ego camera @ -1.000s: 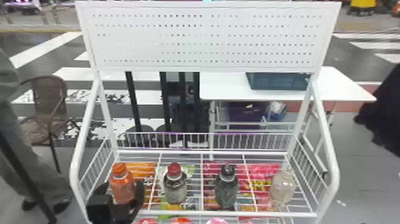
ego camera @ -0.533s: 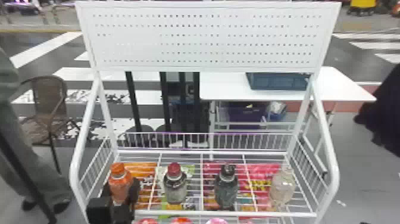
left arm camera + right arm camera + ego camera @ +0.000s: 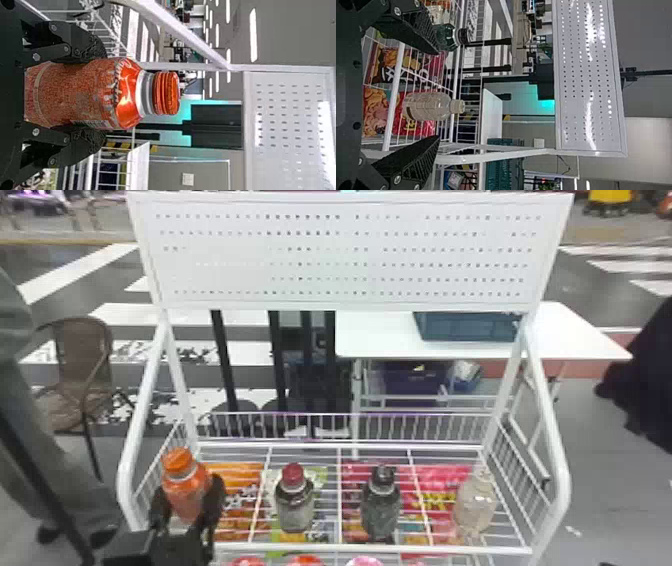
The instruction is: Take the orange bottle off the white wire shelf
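Holding the orange bottle (image 3: 126, 93) snugly between my left jaws, at the left end of the white wire shelf (image 3: 400, 548), I judge the grasp is made; carrying it fully away remains. My right jaws stand apart, empty.

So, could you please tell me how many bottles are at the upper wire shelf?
4: from left to right, the orange bottle, held by the left gripper, the red-capped bottle, the black-capped bottle and the pale bottle. Others may be hidden below.
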Robot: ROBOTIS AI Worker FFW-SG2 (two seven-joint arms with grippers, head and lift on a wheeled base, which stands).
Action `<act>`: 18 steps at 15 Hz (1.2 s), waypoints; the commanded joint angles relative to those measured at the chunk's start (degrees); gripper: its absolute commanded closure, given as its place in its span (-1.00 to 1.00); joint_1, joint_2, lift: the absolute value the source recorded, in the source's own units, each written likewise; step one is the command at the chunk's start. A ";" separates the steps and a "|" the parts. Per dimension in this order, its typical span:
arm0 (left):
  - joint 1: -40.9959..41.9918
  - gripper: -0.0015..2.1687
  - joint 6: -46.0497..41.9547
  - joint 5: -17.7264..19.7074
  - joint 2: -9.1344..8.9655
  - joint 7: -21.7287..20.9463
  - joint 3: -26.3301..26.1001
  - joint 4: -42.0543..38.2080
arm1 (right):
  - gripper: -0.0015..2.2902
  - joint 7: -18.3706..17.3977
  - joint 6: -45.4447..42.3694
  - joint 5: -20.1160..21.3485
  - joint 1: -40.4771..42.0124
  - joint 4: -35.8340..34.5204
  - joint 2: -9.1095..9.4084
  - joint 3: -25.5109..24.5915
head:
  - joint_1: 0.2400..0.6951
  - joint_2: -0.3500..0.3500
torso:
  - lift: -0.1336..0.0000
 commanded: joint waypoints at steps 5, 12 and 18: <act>16.70 -0.35 7.21 -0.80 1.24 -0.51 2.57 -24.91 | -0.87 0.00 0.00 -0.08 -0.48 0.39 0.09 0.38 | 0.14 0.00 | 1.00; 28.83 -0.36 7.21 -1.24 5.46 0.54 1.34 -35.10 | -0.87 0.00 0.00 -0.08 -0.13 -0.23 0.27 0.91 | 0.14 0.00 | 1.00; 29.97 -0.36 7.04 -1.76 5.73 0.63 0.55 -35.10 | -0.87 0.00 -0.18 -0.08 0.31 -0.67 0.18 1.17 | 0.14 0.00 | 1.00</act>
